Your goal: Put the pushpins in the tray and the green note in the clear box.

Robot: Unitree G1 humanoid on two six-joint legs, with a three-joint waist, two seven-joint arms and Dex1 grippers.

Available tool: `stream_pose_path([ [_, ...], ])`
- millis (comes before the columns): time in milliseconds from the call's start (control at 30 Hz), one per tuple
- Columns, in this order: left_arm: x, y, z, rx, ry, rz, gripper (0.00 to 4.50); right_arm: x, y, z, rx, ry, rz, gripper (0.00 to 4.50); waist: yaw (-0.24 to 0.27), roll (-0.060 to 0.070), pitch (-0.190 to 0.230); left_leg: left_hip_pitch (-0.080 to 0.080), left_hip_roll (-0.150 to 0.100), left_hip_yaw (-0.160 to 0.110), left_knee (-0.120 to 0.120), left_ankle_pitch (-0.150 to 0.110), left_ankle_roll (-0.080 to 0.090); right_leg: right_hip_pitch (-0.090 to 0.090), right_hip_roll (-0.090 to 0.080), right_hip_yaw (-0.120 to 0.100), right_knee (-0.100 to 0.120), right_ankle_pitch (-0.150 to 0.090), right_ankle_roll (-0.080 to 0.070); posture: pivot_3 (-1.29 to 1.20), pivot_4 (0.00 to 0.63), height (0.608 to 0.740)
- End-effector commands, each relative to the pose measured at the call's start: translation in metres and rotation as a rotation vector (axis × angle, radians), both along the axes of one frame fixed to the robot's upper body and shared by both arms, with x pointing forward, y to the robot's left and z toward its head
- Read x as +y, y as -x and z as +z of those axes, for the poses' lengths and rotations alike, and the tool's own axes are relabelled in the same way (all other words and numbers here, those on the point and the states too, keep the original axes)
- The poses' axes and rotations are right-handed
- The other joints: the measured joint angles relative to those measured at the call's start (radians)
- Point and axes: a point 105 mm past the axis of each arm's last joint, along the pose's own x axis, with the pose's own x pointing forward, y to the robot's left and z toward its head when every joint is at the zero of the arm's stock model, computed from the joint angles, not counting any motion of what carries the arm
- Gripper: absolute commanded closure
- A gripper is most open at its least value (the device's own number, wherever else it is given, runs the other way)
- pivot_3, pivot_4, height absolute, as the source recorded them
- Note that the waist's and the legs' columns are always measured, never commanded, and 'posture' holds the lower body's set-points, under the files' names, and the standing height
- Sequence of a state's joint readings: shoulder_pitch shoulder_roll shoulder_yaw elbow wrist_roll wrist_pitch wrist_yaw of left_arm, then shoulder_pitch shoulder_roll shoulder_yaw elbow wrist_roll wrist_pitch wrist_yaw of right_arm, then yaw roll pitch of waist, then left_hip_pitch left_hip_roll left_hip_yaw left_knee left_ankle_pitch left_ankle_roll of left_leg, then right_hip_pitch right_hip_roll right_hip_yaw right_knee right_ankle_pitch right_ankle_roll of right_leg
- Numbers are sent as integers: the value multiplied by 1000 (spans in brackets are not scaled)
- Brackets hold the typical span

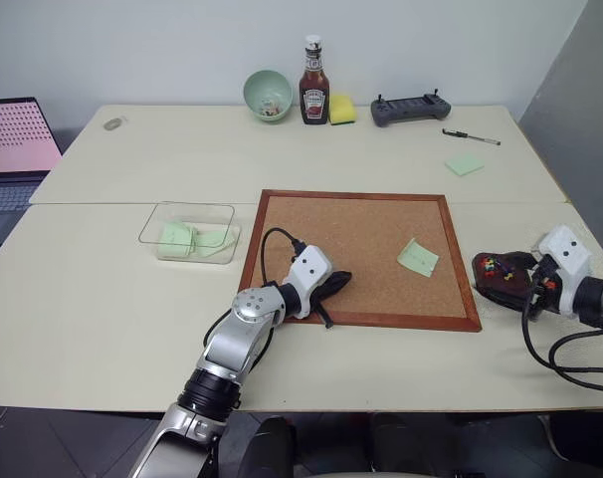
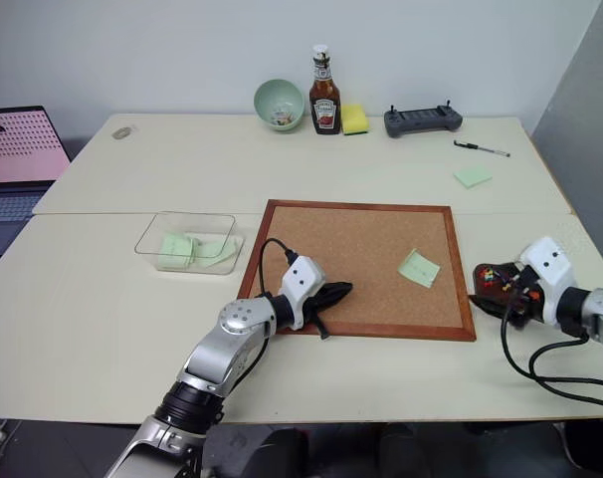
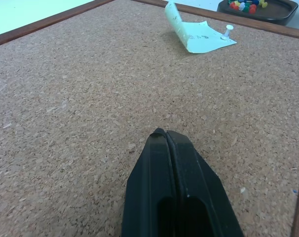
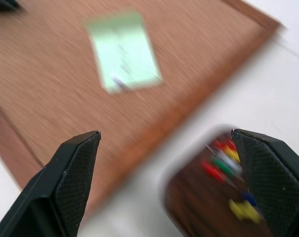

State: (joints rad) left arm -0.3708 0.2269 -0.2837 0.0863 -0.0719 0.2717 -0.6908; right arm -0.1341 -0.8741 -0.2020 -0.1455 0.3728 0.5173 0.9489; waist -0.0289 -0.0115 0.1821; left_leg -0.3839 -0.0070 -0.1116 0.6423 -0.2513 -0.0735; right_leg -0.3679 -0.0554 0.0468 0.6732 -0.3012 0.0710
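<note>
The green note (image 1: 418,257) lies on the right part of the corkboard (image 1: 361,214), with one edge curled up and a white pin (image 3: 228,31) stuck in it. The pushpins (image 1: 493,266), red, yellow and green, sit in a little heap in the tray (image 1: 496,284). The tray rests on the worktop (image 1: 102,299) just beside the right edge of the corkboard. The right claw (image 4: 167,148) is spread wide with nothing in it, right next to the tray. The left claw (image 3: 165,134) is clenched tight and empty, low over the near left part of the corkboard. The clear box (image 1: 189,232) stands left of the corkboard, with some pale green papers (image 1: 187,239) inside.
</note>
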Motion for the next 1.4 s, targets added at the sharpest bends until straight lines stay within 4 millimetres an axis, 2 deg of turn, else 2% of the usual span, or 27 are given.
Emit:
stream_pose_path([
  [33, -5, 6, -15, 48, -23, -20, 4500, 22, -7, 3, -40, -32, 39, 9, 0, 0, 0, 0, 0, 0, 0, 0, 0, 0, 0, 0, 0, 0, 0, 0, 150, 740],
  [167, -4, 6, -14, 46, -23, -18, 4500, 37, -20, -5, -68, -44, 47, 9, 1, 0, 0, 0, 0, 0, 0, 0, 0, 0, 0, 0, 0, 0, 0, 0, 150, 740],
  [333, -4, 6, -14, 44, -24, -15, 4500, 39, -30, -11, -73, -32, 54, 9, 2, 0, 0, 0, 0, 0, 0, 0, 0, 0, 0, 0, 0, 0, 0, 0, 150, 740],
  [600, -2, 7, -14, 45, -25, -9, 4500, 34, -39, -14, -86, -3, 50, 1423, 0, 0, 0, 0, 0, 0, 0, 0, 0, -1, 0, 0, 0, 0, 0, 0, 150, 740],
  [967, -2, 7, -15, 47, -25, -10, 4500, 33, -36, -18, -90, 28, 66, 3765, 0, 0, 0, 0, 0, 0, 0, 0, 0, -1, 0, 0, 0, 0, 0, 0, 150, 740],
  [1100, -3, 7, -14, 47, -24, -10, 4500, 33, -35, -16, -89, 28, 78, 4448, 0, 0, 0, 0, 0, 0, 0, 0, 0, -1, 0, 0, 0, 0, 0, 0, 150, 740],
  [1400, -3, 7, -14, 48, -22, -10, 4500, 38, -30, -7, -111, 6, 108, 4480, 0, 0, 0, 0, 0, 0, 0, 0, 0, -1, 0, 0, 0, 0, 0, 0, 150, 740],
])
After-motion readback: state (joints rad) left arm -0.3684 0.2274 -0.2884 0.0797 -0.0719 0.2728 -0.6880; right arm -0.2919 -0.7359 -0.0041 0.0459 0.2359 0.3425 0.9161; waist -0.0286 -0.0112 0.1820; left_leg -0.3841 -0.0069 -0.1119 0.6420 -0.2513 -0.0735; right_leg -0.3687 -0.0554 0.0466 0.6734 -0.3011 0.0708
